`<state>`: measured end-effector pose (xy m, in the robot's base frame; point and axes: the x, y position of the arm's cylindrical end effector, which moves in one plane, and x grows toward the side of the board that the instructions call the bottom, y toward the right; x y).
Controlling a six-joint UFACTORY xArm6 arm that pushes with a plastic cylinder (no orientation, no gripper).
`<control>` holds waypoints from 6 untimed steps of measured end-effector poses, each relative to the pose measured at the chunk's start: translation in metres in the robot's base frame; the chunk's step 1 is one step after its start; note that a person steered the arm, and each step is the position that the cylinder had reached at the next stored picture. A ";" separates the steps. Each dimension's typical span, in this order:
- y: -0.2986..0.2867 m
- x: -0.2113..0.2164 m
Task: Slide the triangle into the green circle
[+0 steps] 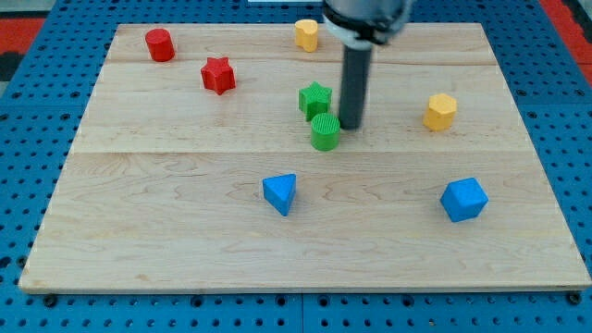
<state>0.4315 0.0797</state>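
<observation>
You are looking at a pale wooden counter [185, 250] made of joined planks, evenly lit. Around it lies a blue pegboard surface [28, 166] dotted with holes, and red patches [23, 32] show at the view's top corners.

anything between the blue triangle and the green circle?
Nothing: bare board between the blue triangle and the green circle in the camera view. My tip sits just to the circle's right, off that line.

One raised camera looks down obliquely across the whole board [185, 185].
</observation>
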 end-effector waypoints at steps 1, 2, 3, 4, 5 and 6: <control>0.018 0.077; -0.010 0.153; -0.120 0.156; -0.114 0.106; -0.114 0.067; -0.083 0.062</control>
